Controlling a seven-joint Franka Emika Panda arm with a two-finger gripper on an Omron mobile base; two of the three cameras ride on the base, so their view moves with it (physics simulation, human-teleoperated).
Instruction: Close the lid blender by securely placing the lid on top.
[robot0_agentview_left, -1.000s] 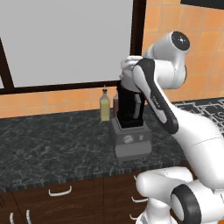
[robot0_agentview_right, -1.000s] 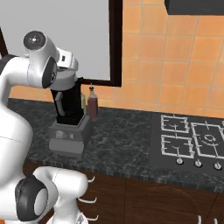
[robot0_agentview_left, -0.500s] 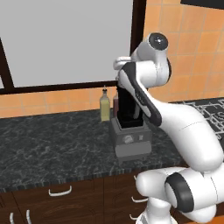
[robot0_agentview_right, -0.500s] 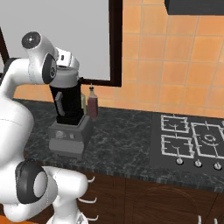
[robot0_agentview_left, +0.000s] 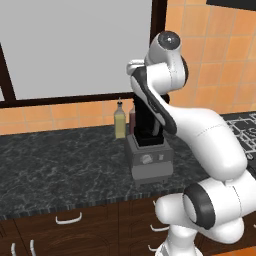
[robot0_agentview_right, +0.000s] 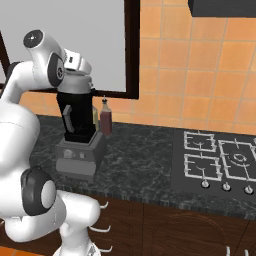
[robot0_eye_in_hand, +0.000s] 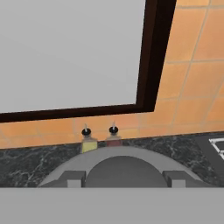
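We could not see the top of the blender (robot0_agentview_left: 149, 150) in the left base view, since the arm crossed in front of the jar and covered its rim. From the right base view the lid (robot0_agentview_right: 76, 83) sat at the jar's top under the hand, yet whether it was fully seated we could not tell. The gripper (robot0_eye_in_hand: 124, 178) was cut off by the hand view's lower edge, so how wide its jaws stood stayed unclear. The yellowish bottle (robot0_eye_in_hand: 88, 143) and the reddish bottle (robot0_eye_in_hand: 113, 138) showed just their necks above the lid's curved edge. The stove (robot0_agentview_left: 246, 134) ran off the frame's right edge.
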